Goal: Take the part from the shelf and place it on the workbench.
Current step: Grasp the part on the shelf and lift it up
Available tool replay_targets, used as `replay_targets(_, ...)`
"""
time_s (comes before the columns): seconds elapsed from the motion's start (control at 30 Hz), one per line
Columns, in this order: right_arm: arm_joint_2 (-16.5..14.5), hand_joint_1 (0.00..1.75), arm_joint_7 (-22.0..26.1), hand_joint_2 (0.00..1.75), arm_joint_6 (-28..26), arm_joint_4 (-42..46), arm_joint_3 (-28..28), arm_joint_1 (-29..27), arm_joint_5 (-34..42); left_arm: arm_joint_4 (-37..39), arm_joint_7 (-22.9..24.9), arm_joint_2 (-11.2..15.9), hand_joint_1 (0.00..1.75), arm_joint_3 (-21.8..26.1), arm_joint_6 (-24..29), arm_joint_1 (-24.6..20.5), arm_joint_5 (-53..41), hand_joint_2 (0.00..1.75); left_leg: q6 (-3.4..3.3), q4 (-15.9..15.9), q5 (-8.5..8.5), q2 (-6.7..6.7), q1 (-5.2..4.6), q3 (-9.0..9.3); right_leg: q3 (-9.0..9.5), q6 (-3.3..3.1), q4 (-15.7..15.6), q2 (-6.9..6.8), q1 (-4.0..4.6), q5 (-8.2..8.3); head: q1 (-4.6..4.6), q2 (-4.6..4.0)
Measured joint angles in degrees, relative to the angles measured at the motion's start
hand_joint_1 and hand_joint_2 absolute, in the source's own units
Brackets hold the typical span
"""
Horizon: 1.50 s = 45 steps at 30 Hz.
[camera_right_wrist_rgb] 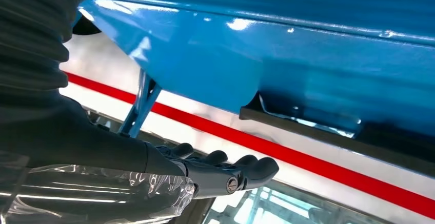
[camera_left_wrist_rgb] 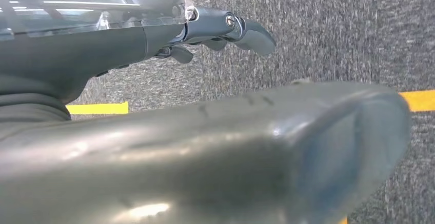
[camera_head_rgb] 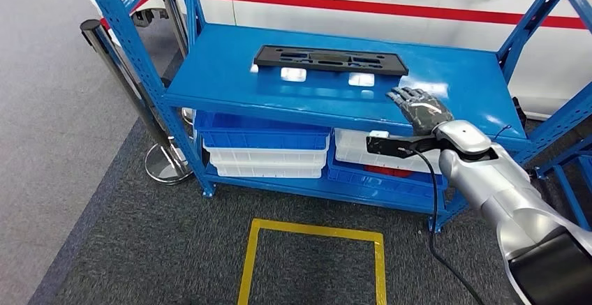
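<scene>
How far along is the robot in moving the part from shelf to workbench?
Nothing looks finished: the black part lies flat on the blue shelf. In hand: the right hand reaches over the shelf near the part's end, holding nothing. Left: grasping, lifting, placing on the workbench.

Workshop: blue steel shelf [camera_head_rgb: 335, 82], parts bins [camera_head_rgb: 262, 141] (floor tape [camera_head_rgb: 314, 232]).

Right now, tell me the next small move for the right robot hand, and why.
Probably reach farther forward and a little left. The right robot hand hovers over the blue shelf top with its fingers extended and holding nothing, and the black part lies flat beyond it, untouched. Closing that gap comes before any grasp.
</scene>
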<state>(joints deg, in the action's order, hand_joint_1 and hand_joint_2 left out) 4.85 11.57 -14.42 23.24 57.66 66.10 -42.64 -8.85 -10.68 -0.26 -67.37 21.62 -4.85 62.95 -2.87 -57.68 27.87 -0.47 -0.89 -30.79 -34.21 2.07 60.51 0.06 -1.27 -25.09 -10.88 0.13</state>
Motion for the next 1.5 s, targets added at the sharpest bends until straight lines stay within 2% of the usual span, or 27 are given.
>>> replay_targets(0.07, 0.01, 0.00, 0.09, 1.75, 0.20, 0.01, 0.00, 0.48, -0.36, 0.00, 0.29, 0.07, 0.00, 0.08, 0.04, 0.09, 0.01, 0.00, -0.57, 0.36, 0.28, 0.02, 0.11, 0.98, -2.65, 0.12, 4.20, 0.00, -0.04, -1.40, 0.02, 0.00)
replay_targets(0.17, -0.14, 0.00, 0.08, 1.75, 1.11, 0.03, 0.08, 0.93, -1.22, -0.01, 0.59, 0.15, 0.00, 0.09, -0.12, 0.15, 0.04, 0.00, -0.57, 0.34, 0.98, 0.01, 0.12, 1.87, -9.34, 0.13, 13.56, -0.01, -0.06, -4.23, 0.04, 0.00)
replay_targets(0.23, -0.33, 0.00, -0.02, 1.75, 1.85, 0.05, 0.22, 1.16, -1.82, 0.00, 0.64, 0.15, 0.00, 0.09, -0.40, 0.34, 0.05, 0.00, -0.24, 0.31, 1.93, -0.22, 0.23, 3.07, -10.98, 0.06, 13.22, -0.03, -0.11, -2.13, 0.04, 0.00)
replay_targets(0.3, -0.65, 0.00, -0.18, 1.75, 2.38, 0.07, 0.40, 1.90, -2.32, 0.01, 0.64, 0.15, 0.00, 0.09, -0.63, 0.50, 0.02, 0.00, 0.29, 0.33, 3.38, -0.40, 0.35, 4.77, -9.43, -0.20, 5.98, -0.08, -0.10, 3.09, 0.04, 0.00)
replay_targets(0.37, -0.97, 0.00, -0.50, 1.75, 2.86, 0.10, 0.63, 2.93, -2.65, 0.00, 0.68, 0.16, 0.00, 0.09, -0.74, 0.41, 0.00, 0.00, 1.03, 0.56, 4.83, -0.44, 0.39, 6.03, -7.80, -0.68, 0.20, -0.06, 0.26, 5.72, 0.03, 0.00)
replay_targets(0.43, -1.38, 0.00, -0.89, 1.75, 3.26, 0.32, 0.86, 3.94, -2.78, 0.00, 0.70, 0.18, 0.00, 0.09, -0.77, 0.25, 0.01, 0.00, 1.80, 0.85, 5.38, -0.36, 0.41, 7.18, -7.01, -1.37, -0.96, 0.09, 0.69, 4.74, 0.04, 0.00)
replay_targets(0.5, -1.80, 0.00, -1.18, 1.75, 3.48, 0.68, 0.97, 5.30, -2.75, 0.00, 0.67, 0.26, 0.00, 0.09, -0.78, 0.14, 0.02, 0.00, 2.44, -0.88, 4.40, -0.21, 0.42, 7.25, -5.49, -2.19, -1.41, 0.15, 0.58, 3.61, 0.07, -0.01)
replay_targets(0.57, -2.15, 0.00, -1.35, 1.75, 3.71, 0.90, 0.98, 6.86, -2.53, 0.00, 0.61, 0.38, 0.00, 0.09, -0.80, -0.04, 0.02, 0.00, 2.93, -7.43, 2.63, -0.07, 0.56, 3.65, -3.15, -2.83, -2.32, 0.13, 0.42, 2.28, 0.02, 0.00)
replay_targets(0.6, -2.32, 0.00, -1.39, 1.75, 3.87, 0.95, 0.98, 7.28, -2.41, -0.01, 0.59, 0.40, 0.00, 0.09, -0.81, -0.06, 0.01, 0.00, 3.13, -11.33, 2.75, 0.01, 0.72, 1.00, -1.80, -2.98, -2.91, 0.14, 0.44, 1.49, 0.01, 0.00)
replay_targets(0.67, -2.54, 0.00, -1.42, 1.75, 4.15, 0.96, 1.01, 7.23, -2.24, -0.01, 0.66, 0.39, 0.00, 0.08, -0.84, 0.11, 0.00, 0.00, 3.54, -15.83, 6.76, 0.04, 0.93, -3.96, 1.35, -3.05, -4.01, 0.12, 0.45, -0.27, -0.01, 0.00)
replay_targets(0.73, -2.73, 0.00, -1.42, 1.75, 4.16, 0.96, 1.03, 6.91, -2.19, -0.01, 0.81, 0.39, 0.00, 0.07, -0.90, 0.48, 0.02, 0.00, 3.82, -14.40, 11.00, 0.07, 1.13, -7.21, 4.81, -2.93, -4.93, 0.14, 0.40, -2.24, -0.01, 0.00)
replay_targets(0.77, -2.83, 0.00, -1.42, 1.75, 4.10, 0.96, 1.04, 6.80, -2.18, -0.01, 0.86, 0.39, 0.00, 0.07, -0.94, 0.68, 0.03, 0.00, 3.87, -12.01, 10.75, 0.08, 1.26, -8.32, 6.57, -2.81, -5.29, 0.17, 0.37, -3.31, -0.01, 0.00)
replay_targets(0.8, -2.92, 0.00, -1.43, 1.75, 4.04, 0.95, 1.04, 6.55, -2.15, -0.01, 0.90, 0.39, 0.00, 0.07, -0.97, 0.91, 0.04, 0.00, 3.81, -8.43, 6.94, 0.11, 1.39, -9.21, 8.24, -2.63, -5.62, 0.18, 0.36, -4.53, 0.00, 0.00)
replay_targets(0.87, -3.05, 0.00, -1.51, 1.75, 3.92, 0.83, 1.14, 5.58, -1.88, 0.00, 0.93, 0.31, 0.00, 0.08, -1.05, 1.43, 0.04, 0.00, 3.25, -2.15, -4.72, 0.26, 1.36, -10.24, 11.10, -2.03, -5.64, 0.43, 0.45, -7.00, 0.02, 0.00)
replay_targets(0.9, -3.15, 0.00, -1.53, 1.75, 3.92, 0.80, 1.20, 5.03, -1.65, 0.00, 0.88, 0.27, 0.00, 0.08, -1.11, 1.56, 0.04, 0.00, 2.81, -0.63, -8.93, 0.28, 1.12, -10.36, 12.17, -1.54, -5.69, 0.57, 0.49, -8.18, 0.08, -0.01)
replay_targets(0.93, -3.21, 0.00, -1.54, 1.75, 3.93, 0.86, 1.26, 4.79, -1.35, 0.00, 0.85, 0.21, 0.00, 0.08, -1.18, 1.47, 0.07, 0.00, 2.29, -0.55, -10.18, 0.34, 0.83, -10.29, 12.85, -1.05, -5.37, 0.74, 0.39, -8.82, 0.10, -0.01)
replay_targets(1.0, -3.35, 0.00, -1.38, 1.75, 4.15, 1.33, 1.15, 5.31, -0.53, -0.01, 0.94, 0.15, 0.00, 0.08, -1.32, 0.75, 0.05, 0.00, 1.36, -1.06, -8.68, 0.34, 0.50, -9.63, 11.60, -0.25, -2.54, 0.83, 0.04, -7.98, 0.08, 0.01)
replay_targets(1.07, -3.34, 0.00, -1.09, 1.75, 4.81, 1.65, 0.77, 5.81, 0.75, 0.01, 1.27, 0.11, 0.00, 0.07, -1.62, 0.03, 0.02, 0.00, 0.64, -0.34, -7.77, 0.38, 0.65, -8.38, 6.75, 0.10, 4.71, 0.70, -0.10, -5.53, 0.01, 0.02)
replay_targets(1.1, -3.29, 0.00, -0.89, 1.75, 5.18, 1.66, 0.56, 5.35, 1.44, 0.01, 1.23, 0.10, 0.00, 0.07, -1.80, -0.13, 0.02, 0.00, 0.44, 0.16, -7.23, 0.33, 0.74, -7.41, 3.88, 0.21, 8.47, 0.60, -0.08, -5.40, 0.02, 0.02)
replay_targets(1.17, -3.14, 0.00, -0.57, 1.75, 5.51, 1.61, 0.30, 2.99, 2.59, 0.00, 0.68, -0.01, 0.00, 0.07, -2.08, 0.00, 0.08, 0.00, 0.16, 0.94, -5.80, 0.01, 0.76, -4.96, -1.03, 0.35, 12.83, 0.50, -0.03, -8.86, 0.02, 0.02)
replay_targets(1.23, -2.99, 0.00, -0.52, 1.75, 5.23, 1.46, 0.10, 0.31, 3.23, -0.01, 0.14, -0.20, 0.00, 0.07, -2.18, 0.42, 0.17, 0.00, 0.18, 1.29, -4.15, -0.54, 0.69, -2.48, -4.25, 0.21, 12.28, 0.49, 0.07, -12.88, 0.02, 0.01)
replay_targets(1.27, -2.97, 0.00, -0.54, 1.75, 5.02, 1.40, -0.02, -0.57, 3.53, -0.01, 0.00, -0.28, 0.00, 0.07, -2.27, 0.59, 0.22, 0.00, 0.19, 1.33, -3.33, -0.76, 0.61, -1.40, -5.15, -0.04, 10.18, 0.46, 0.22, -12.60, 0.02, 0.01)
replay_targets(1.3, -2.97, 0.00, -0.56, 1.75, 4.85, 1.33, -0.18, -1.12, 3.91, -0.01, -0.02, -0.36, 0.00, 0.07, -2.37, 0.69, 0.29, 0.00, 0.20, 1.34, -2.54, -0.90, 0.53, -0.48, -5.62, -0.51, 6.96, 0.40, 0.51, -9.82, 0.02, 0.00)
replay_targets(1.37, -2.97, 0.00, -0.57, 1.75, 4.63, 1.15, -0.67, -1.90, 4.75, -0.01, 0.38, -0.63, 0.00, 0.07, -2.54, 0.75, 0.58, 0.00, 0.38, 1.22, -1.14, -1.11, 0.44, 0.85, -5.95, -1.81, -0.29, 0.42, 1.45, 0.03, 0.02, -0.01)
replay_targets(1.4, -3.05, 0.00, -0.56, 1.75, 4.59, 1.06, -0.91, -2.26, 5.05, -0.01, 0.67, -0.77, 0.00, 0.07, -2.57, 0.75, 0.73, 0.00, 0.63, 1.17, -0.51, -1.23, 0.42, 1.22, -5.95, -2.32, -2.59, 0.50, 1.85, 3.93, 0.01, 0.00)
replay_targets(1.43, -3.20, 0.00, -0.56, 1.75, 4.55, 1.00, -1.13, -2.51, 5.26, -0.01, 0.92, -0.89, 0.00, 0.07, -2.61, 0.73, 0.83, 0.00, 0.93, 1.00, -0.05, -1.32, 0.42, 1.51, -5.90, -2.72, -3.75, 0.59, 2.12, 5.94, 0.02, 0.00)
replay_targets(1.5, -3.63, 0.00, -0.54, 1.75, 4.72, 1.01, -1.56, -2.55, 5.53, 0.01, 1.15, -0.81, 0.00, 0.07, -2.60, 0.56, 0.82, 0.00, 1.50, 0.71, 0.60, -1.30, 0.28, 1.98, -5.10, -3.27, -4.11, 0.61, 1.96, 5.80, 0.05, 0.01)
